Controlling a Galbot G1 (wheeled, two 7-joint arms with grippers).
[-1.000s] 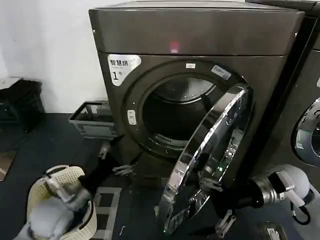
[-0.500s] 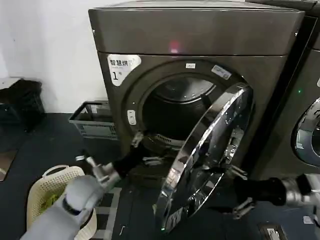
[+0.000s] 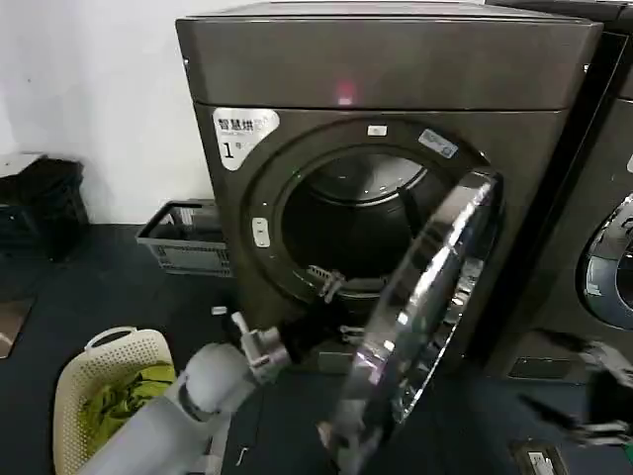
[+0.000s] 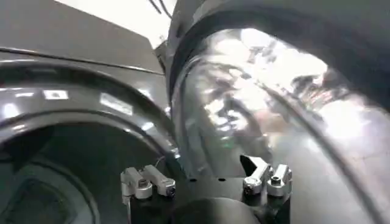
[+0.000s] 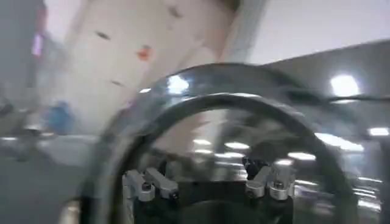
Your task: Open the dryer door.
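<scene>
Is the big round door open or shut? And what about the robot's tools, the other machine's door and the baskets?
dryer door: open, swung well out from the drum opening.
left tool: open, at the lower edge of the drum opening, touching nothing I can see.
right tool: low at the right, apart from the door; open.
other machine's door: shut.
cream basket: holds green things.
grey basket: on the floor beside the dryer.
</scene>
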